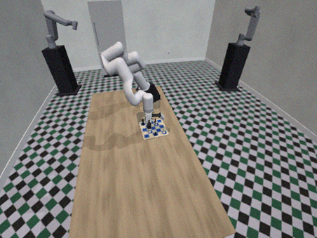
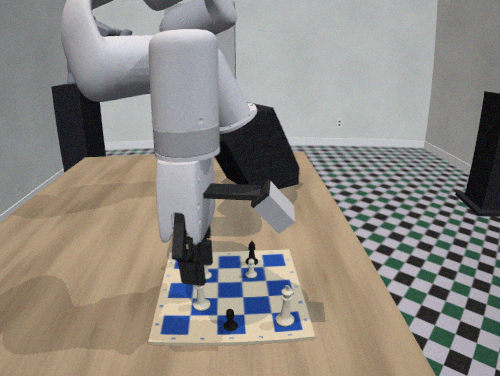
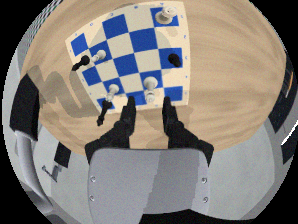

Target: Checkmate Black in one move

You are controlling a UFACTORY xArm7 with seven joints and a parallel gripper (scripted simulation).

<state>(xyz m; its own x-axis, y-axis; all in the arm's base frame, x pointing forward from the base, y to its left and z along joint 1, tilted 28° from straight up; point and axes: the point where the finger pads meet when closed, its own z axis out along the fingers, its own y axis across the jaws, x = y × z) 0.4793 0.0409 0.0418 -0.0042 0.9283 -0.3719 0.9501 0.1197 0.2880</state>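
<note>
So right now the xArm's black two-finger gripper (image 2: pixel 192 280) hangs over the second column from the left of the small blue-and-cream chessboard (image 2: pixel 280 336), which sits on the light wooden table (image 2: pixel 75 250). The jaws are partly spread with nothing between them. Directly underneath, as far as I can tell, is a fairly tall white piece with a crown-like head (image 2: pixel 201 299). In the wrist view it lines up in the gap ahead of the two fingers, so I'm guessing that's the piece meant to deliver the mate. It stands upright on its square, untouched.

My take on doing the grab well:

- Go straight down, no sideways drift. A second, smaller white piece (image 2: pixel 208 274) stands two squares behind and is half hidden by the gripper, so a finger could easily clip it.
- A dark piece (image 3: pixel 103 112) also sits near the board corner by the fingers. I can't tell which kind it is, but give it room.
- Close on the stem or just under the head, not on the very top, so the piece doesn't tilt when lifted.
- Lift well above the other heads before moving across.

The tallest white piece (image 2: pixel 286 305), the black pawn (image 2: pixel 230 320), the tall black piece (image 2: pixel 252 250) and the white pawn (image 2: pixel 251 270) in front of it all need to stay put.
</note>
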